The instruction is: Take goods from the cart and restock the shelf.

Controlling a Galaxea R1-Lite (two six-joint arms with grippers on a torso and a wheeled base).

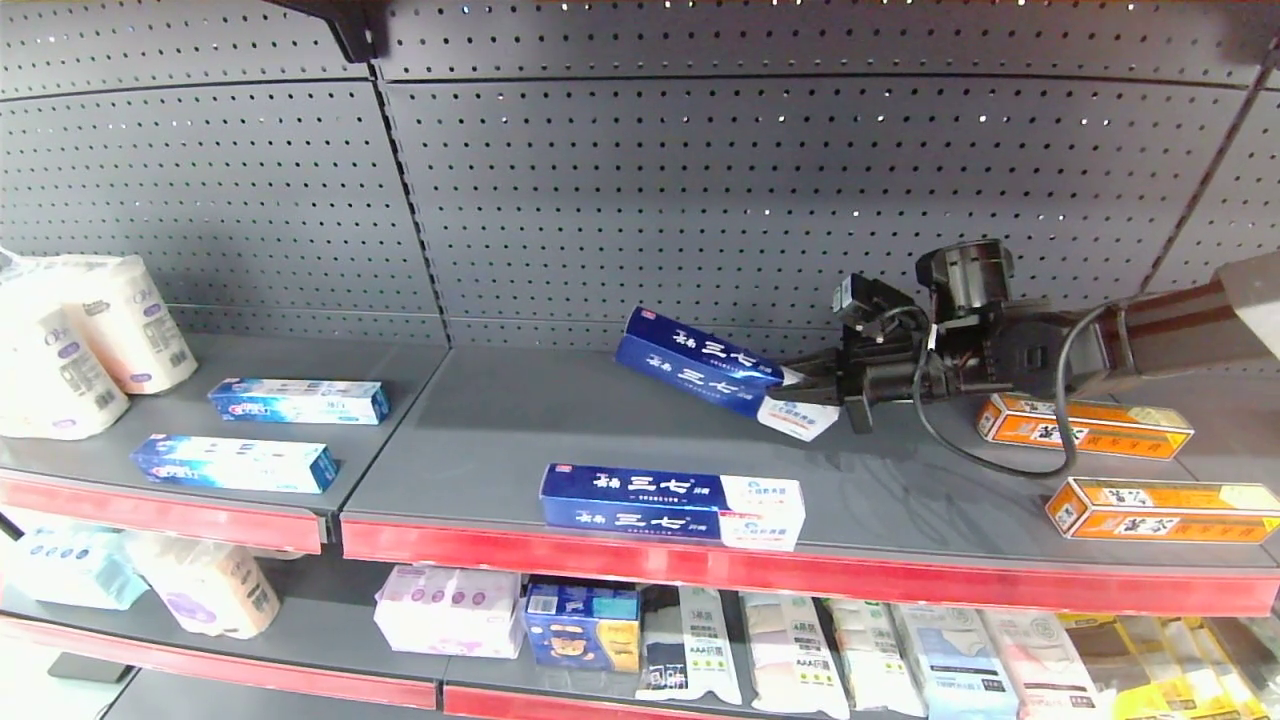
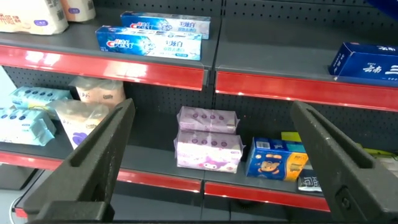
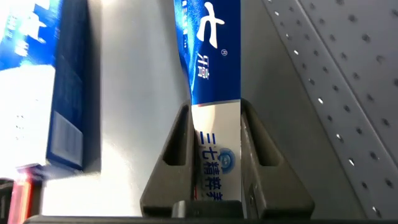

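Observation:
A blue toothpaste box (image 1: 700, 368) sits at an angle over the back of the grey shelf (image 1: 480, 440), close to the pegboard wall. My right gripper (image 1: 800, 388) is shut on its white end; the right wrist view has the box (image 3: 208, 50) clamped between both fingers (image 3: 180, 134). I cannot tell whether the box touches the shelf. A matching blue box (image 1: 672, 505) lies flat at the shelf's front edge. My left gripper (image 2: 211, 109) is open and holds nothing, hanging in front of the lower shelves.
Two light blue toothpaste boxes (image 1: 298, 400) and paper roll packs (image 1: 80, 340) lie on the left section. Two orange boxes (image 1: 1085, 425) lie at the right, under my right arm. Tissue packs (image 2: 208, 140) and bagged goods crowd the lower shelf. A red rail (image 1: 800, 570) fronts the shelf.

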